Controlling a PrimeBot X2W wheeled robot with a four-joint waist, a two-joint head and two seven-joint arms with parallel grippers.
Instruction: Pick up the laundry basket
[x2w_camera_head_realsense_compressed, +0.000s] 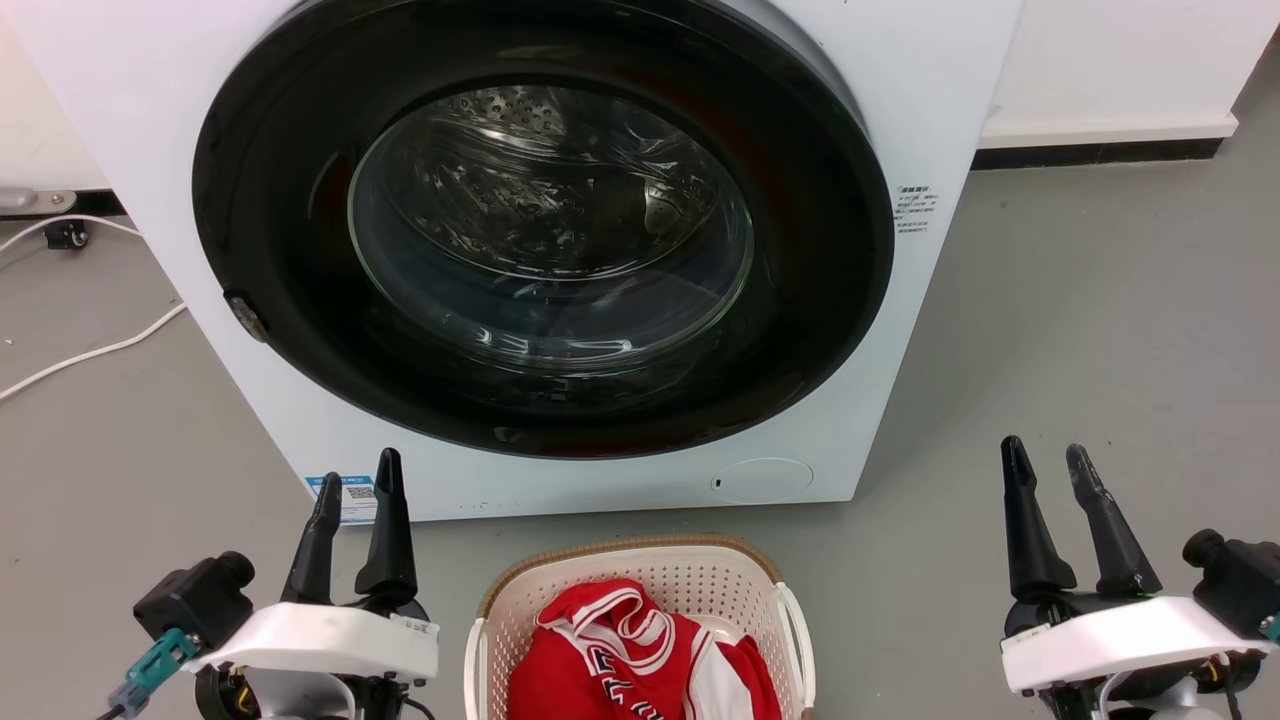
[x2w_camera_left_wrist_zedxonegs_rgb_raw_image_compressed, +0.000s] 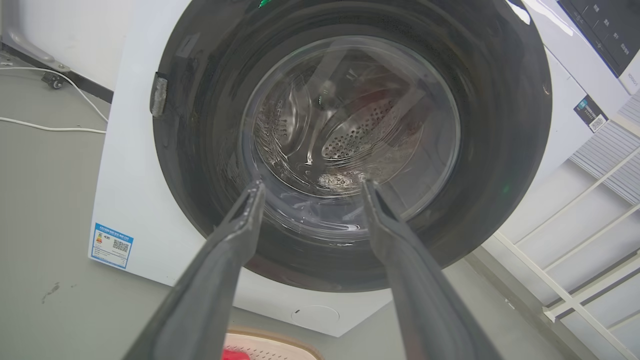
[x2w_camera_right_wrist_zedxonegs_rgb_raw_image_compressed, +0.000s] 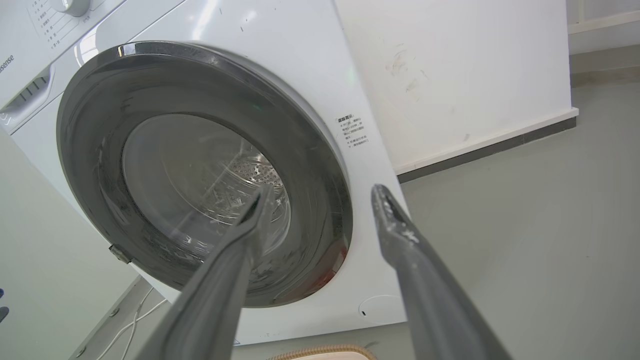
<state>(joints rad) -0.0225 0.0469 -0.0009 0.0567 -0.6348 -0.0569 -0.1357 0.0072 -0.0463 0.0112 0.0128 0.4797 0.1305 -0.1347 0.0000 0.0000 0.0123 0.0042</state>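
While the laundry basket (x2w_camera_head_realsense_compressed: 625, 548) is sitting on the floor (x2w_camera_head_realsense_compressed: 1100, 350) just in front of the washer (x2w_camera_head_realsense_compressed: 940, 120), low in the head view and between the two arms, neither gripper is touching it. The left gripper (x2w_camera_head_realsense_compressed: 358, 470) is holding its fingers spread and empty, just off the basket's left side. The right gripper (x2w_camera_head_realsense_compressed: 1044, 450) is also standing spread and empty, farther out to the basket's right. Both are pointing toward the washer door rather than down at the basket, so the reach, as I judge it, is not yet under way.

A red garment (x2w_camera_head_realsense_compressed: 620, 650) is lying heaped inside. Doing this step well is probably calling for both wrists tipping downward and coming inward together, each aiming at one white loop handle (x2w_camera_head_realsense_compressed: 800, 630) on the basket's sides, so the load is lifting level. Closing on the handles, not on the perforated wall or the cloth, is looking safest. The basket's near end is running off the bottom edge, so the handles' full length is not showing.
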